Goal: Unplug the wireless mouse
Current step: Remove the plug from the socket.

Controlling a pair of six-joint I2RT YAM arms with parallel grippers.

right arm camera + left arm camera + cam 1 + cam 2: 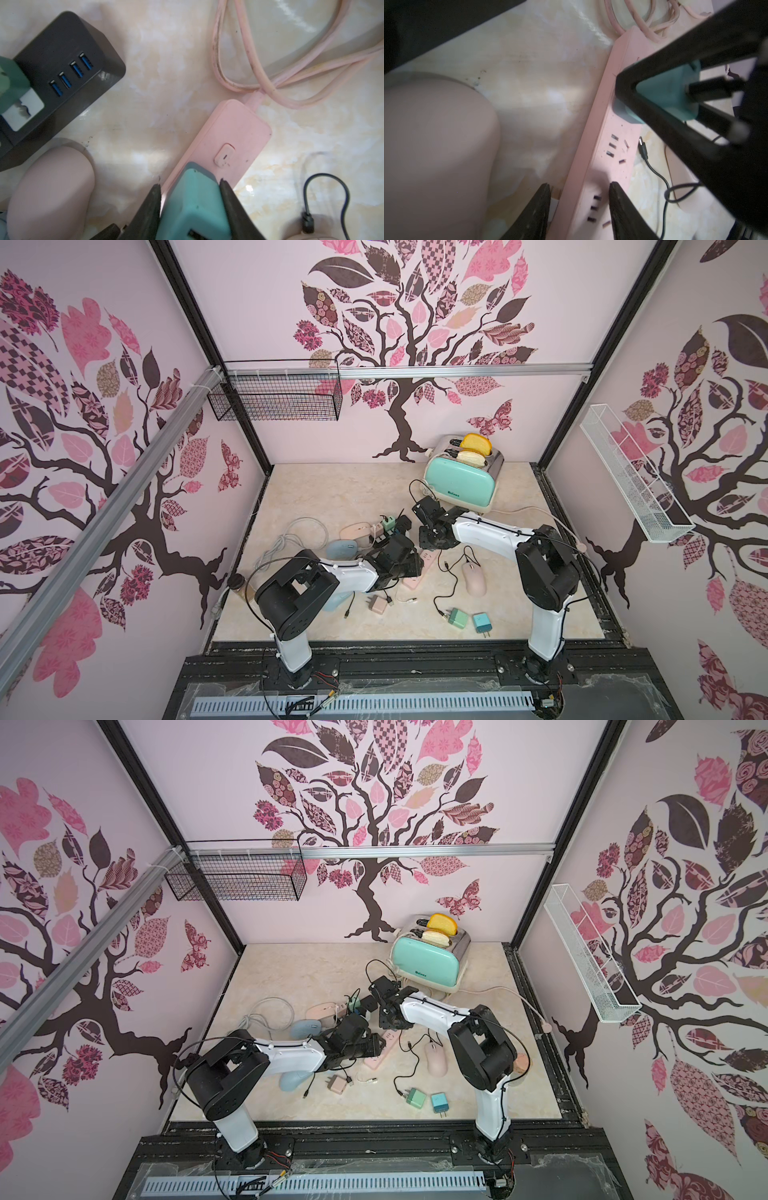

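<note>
Where the tabletop [332, 497] carries the pink power strip [234, 128], we see the left gripper [579, 184] astride it, jaws half-wide, grip unclear. Pink mouse [473, 578] lies beside the strip, black cable [307, 224] at its nose. Right gripper [189, 182] jaws clamp the teal charger [193, 199] seated on the strip.

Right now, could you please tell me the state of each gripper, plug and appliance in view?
right gripper, shut on teal charger.
teal charger, plugged into pink power strip.
left gripper, open over pink power strip.
black cable plug, unplugged, lying loose.
toaster, two bread slices sticking up.
</note>
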